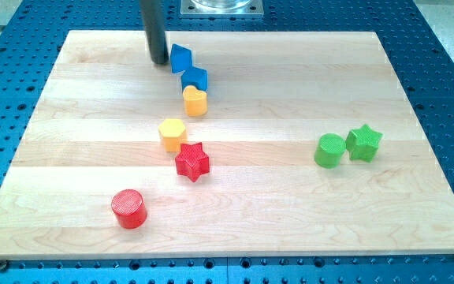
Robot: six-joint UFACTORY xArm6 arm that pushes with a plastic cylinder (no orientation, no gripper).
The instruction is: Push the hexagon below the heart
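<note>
The yellow hexagon [172,134] lies left of the board's middle, touching the red star [192,162] just below and right of it. The yellow heart [195,101] sits above and slightly right of the hexagon, with a small gap between them. A blue block [195,78] touches the heart's top, and another blue block [180,58] sits above that one. My tip [159,61] is near the view's top, just left of the upper blue block, well above the hexagon.
A red cylinder [128,209] stands at the lower left. A green cylinder [330,150] and a green star [363,143] sit together at the right. The wooden board [290,229] rests on a blue perforated table.
</note>
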